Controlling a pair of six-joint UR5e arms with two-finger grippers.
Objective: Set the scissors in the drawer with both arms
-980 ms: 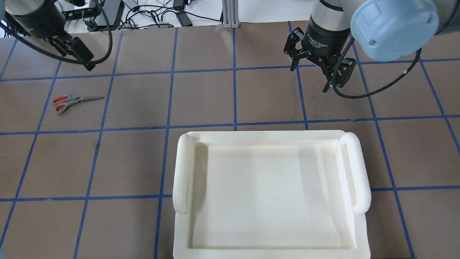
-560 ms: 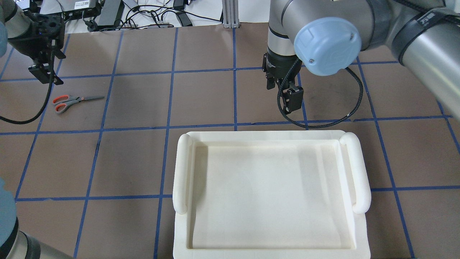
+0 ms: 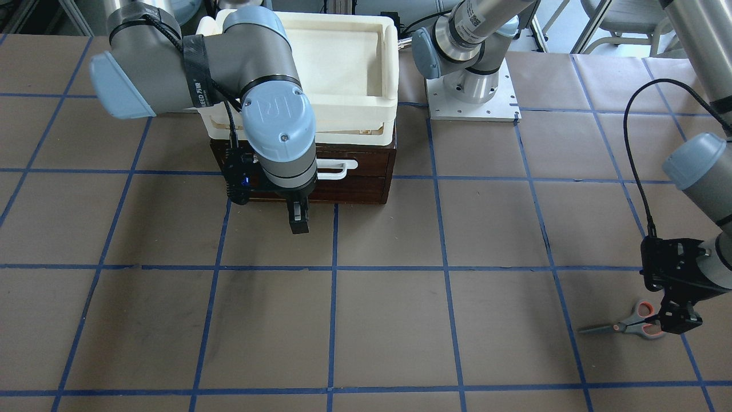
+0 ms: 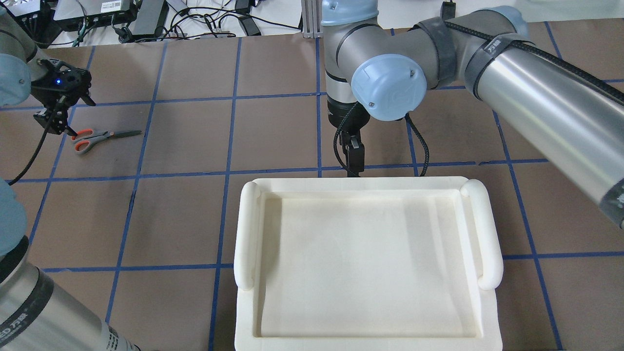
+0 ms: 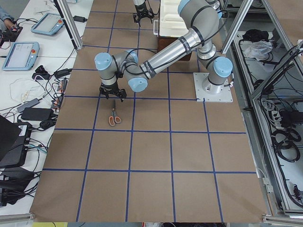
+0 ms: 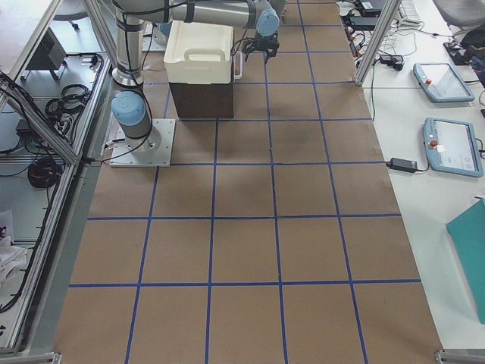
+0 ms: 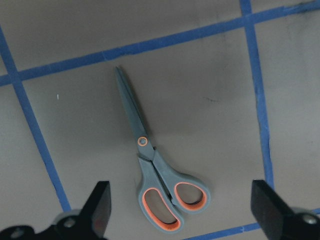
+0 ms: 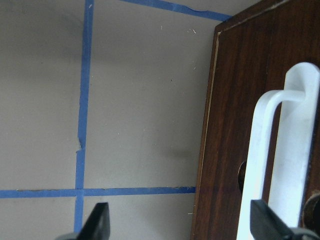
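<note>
The scissors [image 4: 97, 136] lie flat on the brown table at the far left, grey handles with orange-red loops, blades pointing right. They also show in the front view [image 3: 632, 324] and the left wrist view [image 7: 159, 175]. My left gripper [image 4: 56, 124] is open and hovers over the handle end [image 7: 182, 212], empty. The dark brown drawer [image 3: 354, 186] with its white bar handle [image 3: 337, 169] is shut under the cream tray. My right gripper [image 3: 297, 220] is open and empty just in front of the drawer face [image 8: 235, 125], beside the handle [image 8: 277, 165].
A cream-white plastic tray [image 4: 370, 183] sits on top of the drawer cabinet [image 6: 201, 98]. Blue tape lines grid the table. Cables and devices lie beyond the far table edge [image 4: 204, 19]. The right arm's base plate [image 3: 472, 94] stands beside the cabinet.
My right arm swung left and came down in front of the tray's far edge. My left gripper moved toward the scissors' handles and lower. The scissors have not moved.
</note>
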